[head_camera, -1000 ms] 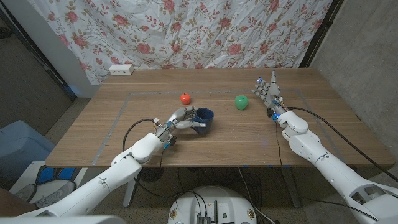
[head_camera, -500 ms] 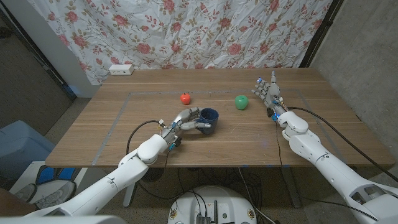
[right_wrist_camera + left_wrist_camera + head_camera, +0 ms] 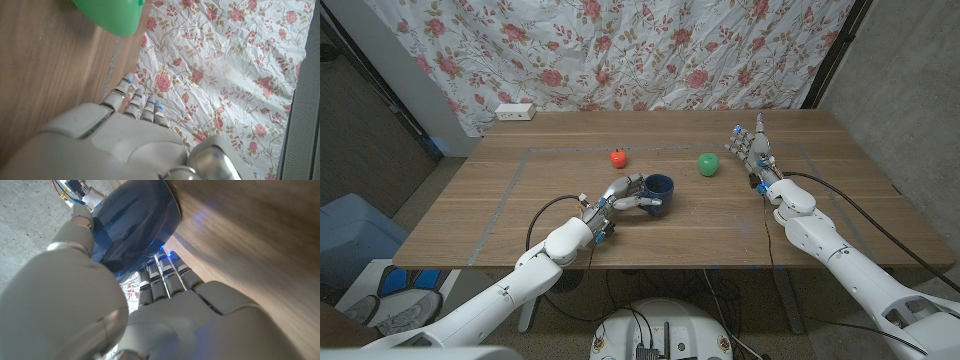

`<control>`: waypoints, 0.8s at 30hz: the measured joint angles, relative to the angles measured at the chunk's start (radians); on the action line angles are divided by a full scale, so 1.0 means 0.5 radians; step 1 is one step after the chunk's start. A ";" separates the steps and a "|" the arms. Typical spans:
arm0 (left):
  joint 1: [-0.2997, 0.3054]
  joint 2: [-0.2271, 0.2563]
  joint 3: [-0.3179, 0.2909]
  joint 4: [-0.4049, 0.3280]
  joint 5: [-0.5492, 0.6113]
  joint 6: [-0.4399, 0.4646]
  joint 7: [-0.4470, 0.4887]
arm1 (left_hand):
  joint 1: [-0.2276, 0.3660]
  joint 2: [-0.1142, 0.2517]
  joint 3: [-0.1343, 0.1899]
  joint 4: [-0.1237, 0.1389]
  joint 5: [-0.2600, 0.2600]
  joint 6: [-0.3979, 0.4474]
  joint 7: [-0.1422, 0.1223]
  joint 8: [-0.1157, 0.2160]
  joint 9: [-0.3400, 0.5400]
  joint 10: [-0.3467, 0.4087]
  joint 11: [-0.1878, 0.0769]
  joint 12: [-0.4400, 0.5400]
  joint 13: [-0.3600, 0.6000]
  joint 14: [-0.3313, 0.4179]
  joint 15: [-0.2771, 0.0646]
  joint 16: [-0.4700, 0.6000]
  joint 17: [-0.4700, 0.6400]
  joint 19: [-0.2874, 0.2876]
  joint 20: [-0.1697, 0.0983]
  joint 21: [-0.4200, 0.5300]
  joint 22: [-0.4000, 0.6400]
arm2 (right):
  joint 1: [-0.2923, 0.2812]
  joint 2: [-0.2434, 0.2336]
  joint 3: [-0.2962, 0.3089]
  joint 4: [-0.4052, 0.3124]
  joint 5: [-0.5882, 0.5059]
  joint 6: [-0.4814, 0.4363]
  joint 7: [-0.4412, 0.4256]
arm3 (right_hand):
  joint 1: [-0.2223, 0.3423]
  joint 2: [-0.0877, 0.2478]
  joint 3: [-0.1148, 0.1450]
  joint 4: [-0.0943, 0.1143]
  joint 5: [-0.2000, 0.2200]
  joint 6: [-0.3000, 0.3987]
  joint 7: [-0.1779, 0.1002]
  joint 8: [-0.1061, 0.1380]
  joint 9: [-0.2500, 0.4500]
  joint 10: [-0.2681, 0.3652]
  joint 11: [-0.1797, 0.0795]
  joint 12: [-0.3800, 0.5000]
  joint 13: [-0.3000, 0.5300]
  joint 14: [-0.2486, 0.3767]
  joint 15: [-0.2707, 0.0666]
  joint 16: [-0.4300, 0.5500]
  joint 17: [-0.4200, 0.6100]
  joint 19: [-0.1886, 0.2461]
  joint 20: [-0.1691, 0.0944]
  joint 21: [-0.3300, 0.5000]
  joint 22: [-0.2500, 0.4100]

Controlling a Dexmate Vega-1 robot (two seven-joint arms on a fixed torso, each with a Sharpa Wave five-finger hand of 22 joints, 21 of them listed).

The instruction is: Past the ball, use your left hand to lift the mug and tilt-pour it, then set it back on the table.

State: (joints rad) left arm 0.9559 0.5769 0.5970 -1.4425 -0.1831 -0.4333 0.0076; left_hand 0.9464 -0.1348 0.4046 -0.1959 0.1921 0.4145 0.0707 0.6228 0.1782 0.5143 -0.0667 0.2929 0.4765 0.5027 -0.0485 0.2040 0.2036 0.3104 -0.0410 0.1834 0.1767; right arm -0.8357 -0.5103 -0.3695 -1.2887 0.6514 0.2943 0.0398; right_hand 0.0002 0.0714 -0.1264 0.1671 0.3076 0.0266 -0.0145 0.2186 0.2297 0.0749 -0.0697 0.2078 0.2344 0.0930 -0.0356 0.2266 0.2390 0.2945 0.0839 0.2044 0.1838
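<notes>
Mug (image 3: 655,190), dark blue, looks rigid and glazed-slick; my left hand (image 3: 625,196) grips its side; right hand (image 3: 748,145) open.

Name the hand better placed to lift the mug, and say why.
Left. The left hand already has its fingers around the blue mug. The right hand stands apart at the far right, beyond the green ball.

Both arms wear smooth white rounded shells with grey joint seams. The left hand (image 3: 625,193) and right hand (image 3: 749,147) have grey segmented fingers (image 3: 165,275) with small blue lights. Black cables loop along each forearm; red and blue wiring shows at the wrists.
</notes>
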 measured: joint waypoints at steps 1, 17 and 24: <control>0.000 0.000 0.000 0.000 0.000 0.000 -0.001 | 0.000 0.000 0.000 0.000 0.000 0.011 -0.011 -0.001 0.000 0.010 -0.010 -0.019 -0.010 -0.025 0.001 -0.009 -0.006 -0.007 0.007 0.000 0.000 | 0.000 0.000 0.000 0.000 0.000 0.000 0.000 | 0.000 0.000 0.000 0.000 0.000 0.000 0.000 0.000 0.000 0.000 0.000 0.000 0.000 0.000 0.000 0.000 0.000 0.000 0.000 0.000 0.000; -0.026 0.017 0.012 0.015 -0.010 0.031 -0.045 | 0.000 0.000 -0.012 0.012 0.002 -0.018 -0.132 -0.001 -0.002 -0.071 -0.116 -0.162 -0.115 -0.184 0.008 -0.038 -0.045 -0.032 0.033 0.013 0.000 | -0.001 0.000 0.000 -0.001 0.000 0.000 -0.001 | 0.000 0.000 0.000 0.000 0.000 0.000 0.000 0.000 0.000 0.000 0.000 0.000 0.000 0.000 0.000 0.000 0.000 0.000 0.000 0.000 0.000; -0.041 0.024 0.015 0.021 -0.011 0.036 -0.066 | -0.026 0.026 -0.024 0.024 0.002 -0.076 -0.189 -0.001 -0.014 -0.184 -0.065 -0.194 -0.179 -0.282 0.012 -0.046 -0.054 -0.070 0.050 0.013 0.000 | -0.001 0.000 0.000 -0.001 0.000 0.000 -0.002 | 0.000 0.000 0.000 0.000 0.000 0.000 0.000 0.000 0.000 0.000 0.000 0.000 0.000 0.000 0.000 0.000 0.000 0.000 0.000 0.000 0.000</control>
State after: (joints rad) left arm 0.9353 0.5888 0.6046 -1.4320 -0.1886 -0.4155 -0.0253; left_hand 0.9334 -0.1219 0.3924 -0.1837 0.1931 0.3765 -0.0240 0.6222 0.1714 0.4222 -0.0994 0.1958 0.3871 0.3615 -0.0424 0.1811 0.1765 0.2753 -0.0161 0.1901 0.1769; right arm -0.8360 -0.5103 -0.3695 -1.2892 0.6514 0.2943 0.0388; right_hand 0.0002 0.0714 -0.1264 0.1671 0.3076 0.0266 -0.0145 0.2186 0.2298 0.0749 -0.0697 0.2078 0.2344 0.0930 -0.0356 0.2266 0.2390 0.2945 0.0838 0.2045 0.1838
